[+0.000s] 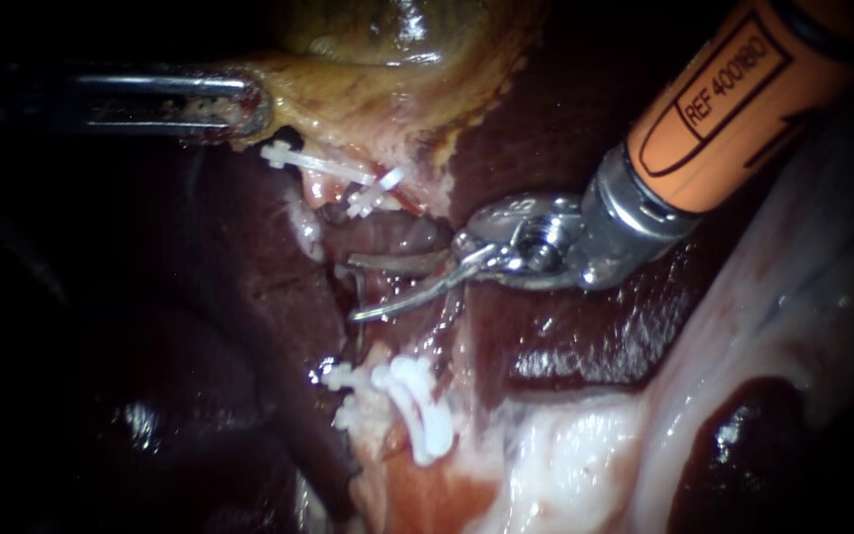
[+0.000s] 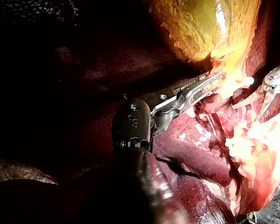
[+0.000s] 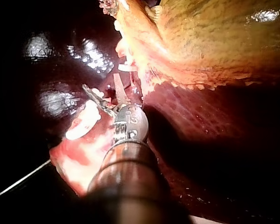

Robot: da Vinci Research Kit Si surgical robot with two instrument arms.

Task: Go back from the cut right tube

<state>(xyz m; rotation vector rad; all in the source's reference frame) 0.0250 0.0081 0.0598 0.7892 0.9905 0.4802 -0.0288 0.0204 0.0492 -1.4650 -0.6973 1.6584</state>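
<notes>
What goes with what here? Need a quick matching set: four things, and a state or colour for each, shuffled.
Things
1. left instrument
2. right instrument
3. gallbladder
4. lower clips

States
a. white, clustered below the curved blades in the endoscope view
b. open, nothing held
c. yellow-green, at the top of the endoscope view
d. shut on the gallbladder's edge

Pairs: 1-d, 2-b, 3-c, 4-a
</notes>
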